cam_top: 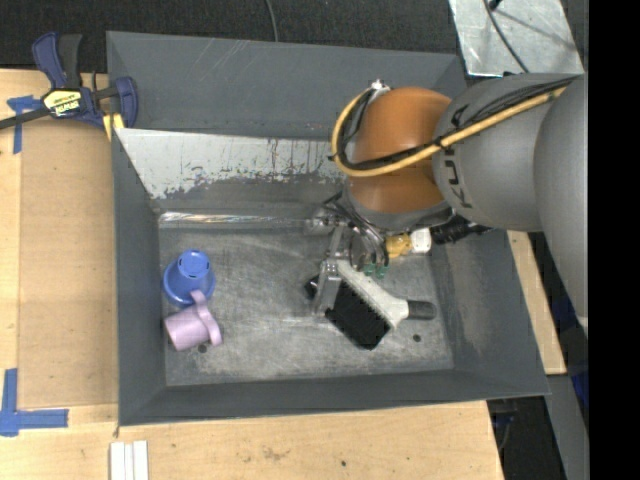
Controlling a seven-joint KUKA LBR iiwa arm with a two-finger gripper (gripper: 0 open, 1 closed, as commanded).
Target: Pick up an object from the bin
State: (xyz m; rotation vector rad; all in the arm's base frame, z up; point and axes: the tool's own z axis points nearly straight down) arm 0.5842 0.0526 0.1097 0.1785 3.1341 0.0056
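Observation:
My gripper (332, 276) hangs below the arm's orange cover, right of the bin's middle. Its tip comes down at the left end of a black block with a white handle (372, 303), which lies slanted on the bin floor. Whether the tip touches that thing I cannot tell. At the bin's left side stands a blue cup-shaped piece (188, 276). A pale pink piece with a short spout (192, 328) lies right against it, towards the front.
The arm reaches in from the right and covers the bin's back right corner. A small dark bit (421, 311) lies at the white handle's right end. Bare grey floor stretches between the blue and pink pieces and the gripper.

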